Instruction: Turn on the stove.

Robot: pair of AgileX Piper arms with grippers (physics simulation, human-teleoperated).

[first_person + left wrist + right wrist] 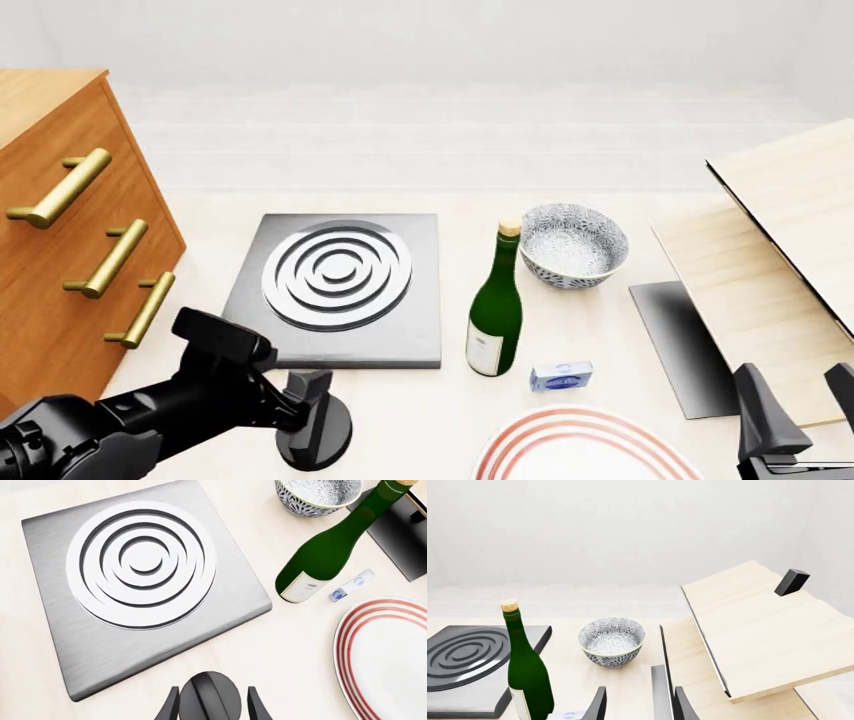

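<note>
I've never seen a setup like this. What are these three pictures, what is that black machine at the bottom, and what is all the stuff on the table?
These are computer-rendered views of two robot arms at a pale table. One camera looks down from behind the arms; the other two sit just behind each arm's claw.

The left claw has its two fingers either side of a round black knob; whether they press it yet, I cannot tell. That knob belongs to the flat dark-grey metal stove with silver-white burner rings.

The right claw waits open, holding nothing.

Also there: a green glass bottle with a cork, a blue-patterned white bowl, a small blue packet, a red-ringed white plate, a wooden drawer cabinet with brass handles and a tilted light wooden board.
</note>
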